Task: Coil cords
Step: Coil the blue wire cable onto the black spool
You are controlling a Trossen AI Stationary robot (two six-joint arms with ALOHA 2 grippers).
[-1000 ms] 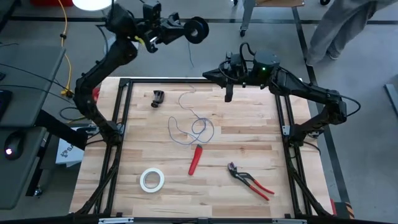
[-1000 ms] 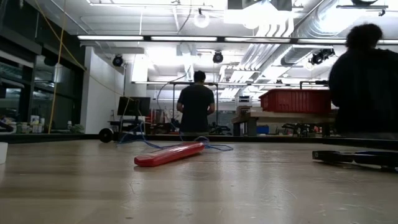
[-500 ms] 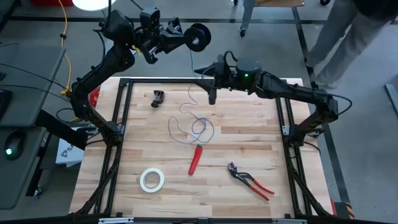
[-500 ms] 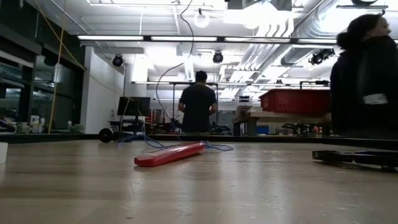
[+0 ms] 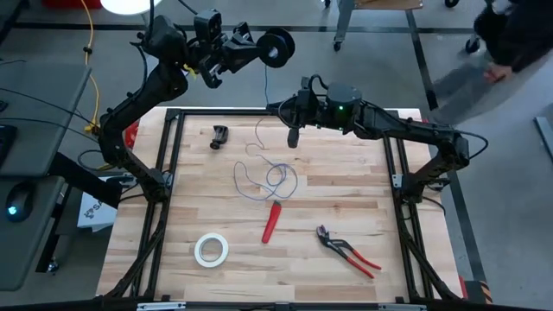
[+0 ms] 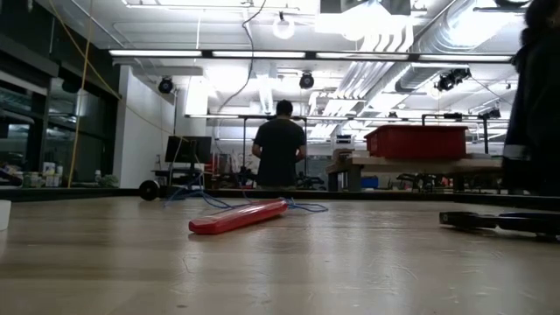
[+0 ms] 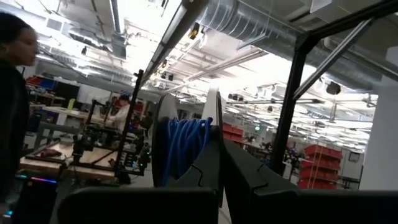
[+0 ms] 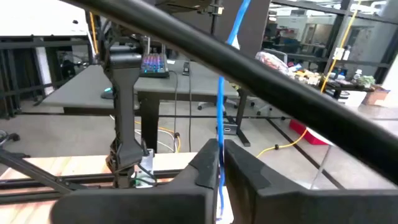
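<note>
From above, my left pincer (image 5: 259, 49) was held up high past the far edge of the table (image 5: 346, 199), shut tight on the little black spool (image 5: 276, 45). My right pincer (image 5: 293, 136) had swung in from the right side toward the middle of the far edge, close under the spool. The thin blue wire (image 5: 268, 177) came down from the spool, passed by my right pincer, and lay in loose loops on the wood near the red tool (image 5: 272, 221). The white tape roll (image 5: 211, 250), the red pliers (image 5: 347, 250) and a small black clip (image 5: 219, 136) lay apart from it.

From the low view, I saw the red tool (image 6: 238, 216) and a bit of blue wire (image 6: 302, 207) behind it. A person (image 6: 278, 144) stood far back in the room.

From my left wrist, the spool (image 7: 183, 149) was pinched between my shut fingers, with lots of blue wire already wound on it.

From my right wrist, my fingers (image 8: 208, 163) had just opened and then snapped shut on the blue wire (image 8: 222, 93), which ran straight up from them. It is very thin, so I think I had it, but I am not fully sure.

That meant I was set to guide more wire onto the spool. Most of the loops were not wound up yet.
</note>
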